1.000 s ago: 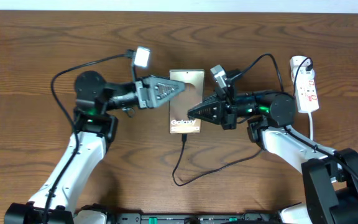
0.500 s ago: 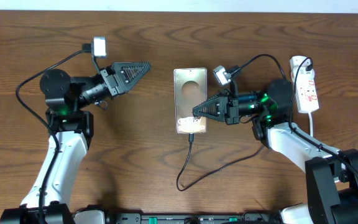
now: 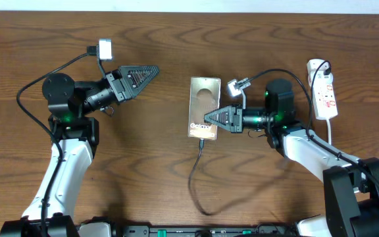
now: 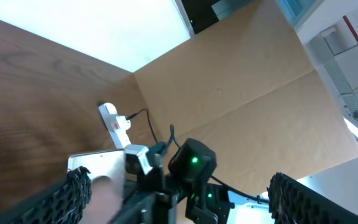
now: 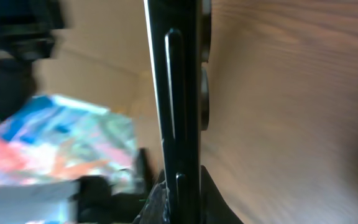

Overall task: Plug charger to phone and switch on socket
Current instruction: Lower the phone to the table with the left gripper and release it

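Overhead table (image 3: 255,39): brown wood grain, both arms reaching in from the near edge.
Left gripper (image 3: 155,68): jaws spread wide with nothing between them, hanging left of the phone and well apart from it.
Right gripper (image 3: 208,118): pinched shut on the phone's right edge; the right wrist view shows the slim dark side and its buttons rising from between the fingertips (image 5: 156,200).
Socket (image 3: 326,92): white strip at the far right, thick white cord trailing nearward.
Phone (image 3: 204,99): mid-table, "Galaxy" at its near end.
Charger (image 3: 191,179): black cable, tip meeting the phone's near end, snaking toward the near edge.
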`<state>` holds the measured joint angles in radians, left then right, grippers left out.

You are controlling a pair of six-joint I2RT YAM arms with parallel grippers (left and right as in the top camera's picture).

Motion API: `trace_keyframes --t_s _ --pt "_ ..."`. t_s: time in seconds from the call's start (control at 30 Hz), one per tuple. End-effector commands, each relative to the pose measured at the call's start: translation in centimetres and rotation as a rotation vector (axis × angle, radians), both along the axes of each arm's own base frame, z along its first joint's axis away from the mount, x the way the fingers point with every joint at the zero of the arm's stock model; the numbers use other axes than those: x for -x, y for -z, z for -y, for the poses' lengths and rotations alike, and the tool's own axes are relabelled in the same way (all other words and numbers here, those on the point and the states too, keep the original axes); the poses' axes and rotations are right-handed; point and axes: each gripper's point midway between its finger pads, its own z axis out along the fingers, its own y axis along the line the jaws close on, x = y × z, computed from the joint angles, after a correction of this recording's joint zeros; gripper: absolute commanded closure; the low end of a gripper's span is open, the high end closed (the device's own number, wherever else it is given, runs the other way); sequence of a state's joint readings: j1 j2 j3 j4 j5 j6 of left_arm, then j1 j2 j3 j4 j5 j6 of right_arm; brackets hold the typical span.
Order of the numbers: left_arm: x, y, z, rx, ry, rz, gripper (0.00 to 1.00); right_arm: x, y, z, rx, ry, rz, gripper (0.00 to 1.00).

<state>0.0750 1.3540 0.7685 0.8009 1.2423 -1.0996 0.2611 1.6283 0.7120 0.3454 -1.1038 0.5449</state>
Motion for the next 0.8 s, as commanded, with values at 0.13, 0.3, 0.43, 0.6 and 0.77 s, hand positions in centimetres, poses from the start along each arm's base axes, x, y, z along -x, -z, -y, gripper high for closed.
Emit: trace_keyframes --t_s 0.13,0.3,0.43,0.6,0.77 --pt "-0.1 -0.6 -0.2 -0.004 -0.008 0.024 0.08 -1.9 1.4 1.0 0.117 0.080 0.117 0.99" --pt "-0.1 -0.6 -0.2 -0.004 -0.008 0.024 0.08 -2.3 3.1 1.3 0.158 0.110 0.076 0.99" --pt "-0.1 -0.6 -0.2 -0.004 -0.008 0.024 0.08 -2.4 4.4 1.3 0.166 0.108 0.049 0.99" --pt "-0.1 -0.6 -0.2 -0.004 -0.008 0.024 0.08 -2.7 5.9 1.2 0.164 0.119 0.000 0.99" --pt "-0.1 -0.6 -0.2 -0.004 -0.008 0.024 0.07 -3.3 8.5 1.7 0.206 0.163 -0.057 0.99"
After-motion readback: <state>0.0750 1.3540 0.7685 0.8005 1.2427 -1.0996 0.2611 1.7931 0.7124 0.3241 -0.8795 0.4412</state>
